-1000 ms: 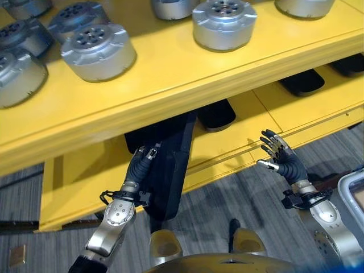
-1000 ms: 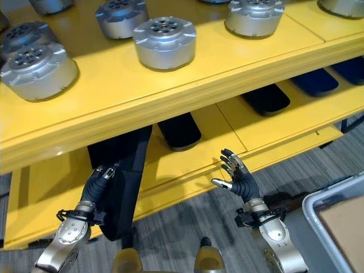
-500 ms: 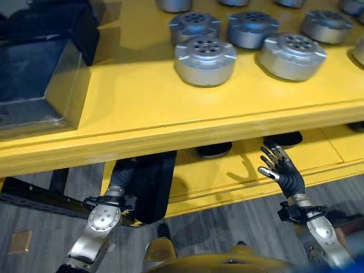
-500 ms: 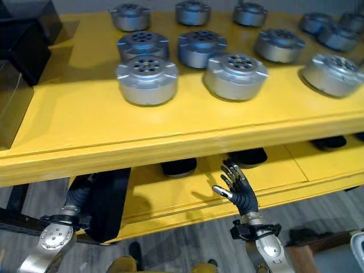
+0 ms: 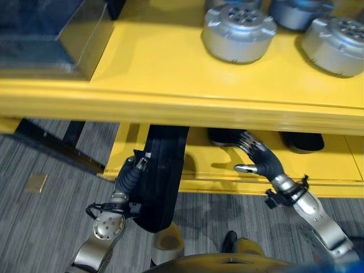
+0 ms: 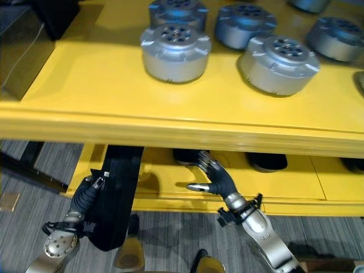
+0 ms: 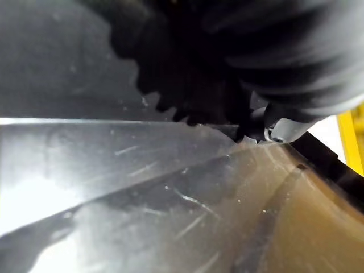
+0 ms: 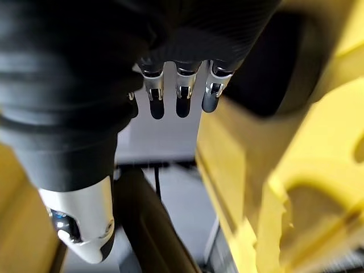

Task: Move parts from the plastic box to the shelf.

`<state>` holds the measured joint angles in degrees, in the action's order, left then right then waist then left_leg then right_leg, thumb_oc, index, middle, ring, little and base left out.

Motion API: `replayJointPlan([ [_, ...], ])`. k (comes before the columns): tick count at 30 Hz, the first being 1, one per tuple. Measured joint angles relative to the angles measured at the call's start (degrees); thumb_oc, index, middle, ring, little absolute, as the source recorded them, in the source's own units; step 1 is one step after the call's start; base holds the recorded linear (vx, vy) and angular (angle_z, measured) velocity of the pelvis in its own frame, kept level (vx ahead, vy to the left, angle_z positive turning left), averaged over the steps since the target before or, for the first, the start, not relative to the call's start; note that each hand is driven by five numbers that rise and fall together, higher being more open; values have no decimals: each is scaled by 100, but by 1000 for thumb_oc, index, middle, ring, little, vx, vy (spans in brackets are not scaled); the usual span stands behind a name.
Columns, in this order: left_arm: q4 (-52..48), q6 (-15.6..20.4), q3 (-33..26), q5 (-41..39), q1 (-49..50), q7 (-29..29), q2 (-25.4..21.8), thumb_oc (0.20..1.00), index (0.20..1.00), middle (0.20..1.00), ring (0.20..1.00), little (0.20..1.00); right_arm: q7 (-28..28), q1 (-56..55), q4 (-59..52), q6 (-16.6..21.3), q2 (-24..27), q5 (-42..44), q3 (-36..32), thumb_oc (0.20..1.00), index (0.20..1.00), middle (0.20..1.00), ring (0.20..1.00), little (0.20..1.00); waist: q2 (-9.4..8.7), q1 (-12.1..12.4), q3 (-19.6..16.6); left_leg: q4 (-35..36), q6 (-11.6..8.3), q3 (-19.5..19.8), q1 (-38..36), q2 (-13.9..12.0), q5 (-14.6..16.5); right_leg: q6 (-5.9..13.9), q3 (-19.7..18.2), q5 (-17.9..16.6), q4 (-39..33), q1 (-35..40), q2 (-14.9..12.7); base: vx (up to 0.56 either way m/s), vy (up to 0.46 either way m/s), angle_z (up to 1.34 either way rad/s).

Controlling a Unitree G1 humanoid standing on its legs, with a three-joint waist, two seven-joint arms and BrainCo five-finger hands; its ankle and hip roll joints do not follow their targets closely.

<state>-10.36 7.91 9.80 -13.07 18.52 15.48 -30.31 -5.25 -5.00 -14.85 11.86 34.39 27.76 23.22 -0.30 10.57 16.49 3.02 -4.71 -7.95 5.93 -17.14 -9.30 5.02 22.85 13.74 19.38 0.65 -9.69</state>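
Several round silver parts (image 5: 239, 31) stand on the upper board of the yellow shelf (image 5: 159, 62). A dark see-through plastic box (image 5: 51, 31) sits at that board's left end. My right hand (image 5: 259, 159) is open and holds nothing. Its straight fingers (image 8: 181, 94) reach in under the upper board, above the lower shelf board (image 5: 216, 170). Low down, my left hand (image 5: 132, 176) grips the edge of a long black tray (image 5: 165, 182). The tray's glossy face (image 7: 142, 199) is right in front of the left wrist camera.
Flat black pads (image 5: 301, 142) lie on the lower board. More silver parts (image 6: 278, 62) crowd the upper board to the right. The front edge of the upper board (image 6: 170, 131) hangs over both hands. Grey floor lies below.
The camera has shifted, and the shelf now shows more from the left. My right hand has gone further in under the upper board. The left hand stays on the black tray.
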Motion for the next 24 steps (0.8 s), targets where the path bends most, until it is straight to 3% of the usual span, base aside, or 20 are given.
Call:
replayJointPlan([
  [1, 69, -2, -94, -3, 104, -15, 23, 200, 200, 200, 200, 200, 72, -63, 11, -14, -14, 0, 16, 1000, 1000, 1000, 1000, 1000, -41, 23, 60, -22, 448, -301, -17, -10, 310, -31, 232, 55, 49, 188, -33, 16, -42, 99],
  [2, 283, -14, -82, -5, 40, -49, 45, 200, 200, 200, 200, 200, 161, -172, 38, -49, -51, 1, 9, 1000, 1000, 1000, 1000, 1000, -123, -63, 105, -58, 712, -725, -145, 1, 575, -102, 507, 69, -70, 425, -180, -74, 35, 70],
  [3, 418, -16, -74, -7, 162, -63, 52, 200, 200, 200, 200, 200, 240, -173, 58, -92, -43, 7, -32, 1000, 1000, 1000, 1000, 1000, -256, -45, 103, -1224, 463, -882, -173, 128, 785, -120, 479, 42, -108, 504, -431, -90, 114, 44],
  [4, 419, -7, -69, 9, 163, -135, 59, 200, 200, 200, 200, 200, 319, -220, -2, -83, -9, 17, -153, 1000, 1000, 1000, 1000, 1000, -138, -214, 42, -1511, 261, -951, -298, 253, 942, -11, 465, -28, -166, 616, -398, -56, 161, 6],
  [5, 438, 26, -69, 13, -64, -134, 84, 200, 200, 200, 200, 200, 314, -459, -3, -98, -22, 79, -335, 1000, 1000, 1000, 1000, 1000, -244, -386, 50, -1380, 131, -993, -303, 436, 911, 23, 462, -131, -254, 537, -536, -10, 234, 9],
  [7, 453, 13, -67, 17, -205, -134, 43, 200, 200, 200, 200, 200, 322, -702, 2, -99, -115, 141, -546, 1000, 1000, 1000, 1000, 1000, -291, -509, 34, -1267, 24, -1051, -291, 588, 901, 195, 444, -489, -649, 686, -574, 42, 196, 9],
  [10, 522, 13, 36, 63, -615, 113, 8, 200, 200, 200, 200, 200, 344, -754, 5, -29, -385, 62, -577, 1000, 1000, 1000, 1000, 1000, -310, -555, 23, -1068, 162, -939, -342, 824, 829, 173, 324, -811, -773, 771, -675, 16, 180, 30],
  [13, 513, 12, 12, 59, -568, 118, -72, 200, 200, 200, 200, 200, 404, -635, -2, 111, -423, -98, -579, 1000, 1000, 1000, 1000, 1000, -335, -507, 6, -852, 215, -874, -365, 876, 670, 241, 230, -726, -966, 799, -651, -24, 103, 17],
  [14, 515, 8, 25, 62, -497, 117, -81, 200, 200, 200, 200, 200, 424, -599, -1, 133, -399, -124, -589, 1000, 1000, 1000, 1000, 1000, -366, -463, -13, -789, 192, -883, -331, 933, 578, 358, 166, -701, -1161, 817, -630, 3, 97, 4],
  [16, 514, -1, 149, 94, -356, 105, -32, 200, 200, 200, 200, 200, 415, -467, 9, 246, -366, -281, -627, 1000, 1000, 1000, 1000, 1000, -202, -519, 19, -613, 160, -869, -331, 792, 413, 388, 183, -740, -1216, 831, -450, 52, 105, 5],
  [18, 514, 2, 237, 198, -367, 109, -26, 200, 200, 200, 200, 200, 291, -474, -45, 321, -160, -432, -634, 1000, 1000, 1000, 1000, 1000, -175, -539, 12, -496, 85, -878, -400, 725, 373, 313, 161, -676, -1235, 819, -374, 77, 64, -2],
  [23, 371, 9, 198, 267, -378, 108, -49, 200, 200, 200, 200, 200, 203, -589, -447, 434, 75, -680, -732, 1000, 1000, 1000, 1000, 1000, -331, -589, -74, -387, 96, -854, -491, 717, 278, 341, 80, -701, -1220, 880, -316, 28, -8, -1],
  [24, 356, 4, 207, 324, -482, 107, -76, 200, 200, 200, 200, 200, 226, -598, -566, 492, 78, -932, -727, 1000, 1000, 1000, 1000, 1000, -409, -671, -101, -340, 82, -734, -474, 753, 208, 306, -138, -659, -1184, 881, -286, 34, -56, 30],
])
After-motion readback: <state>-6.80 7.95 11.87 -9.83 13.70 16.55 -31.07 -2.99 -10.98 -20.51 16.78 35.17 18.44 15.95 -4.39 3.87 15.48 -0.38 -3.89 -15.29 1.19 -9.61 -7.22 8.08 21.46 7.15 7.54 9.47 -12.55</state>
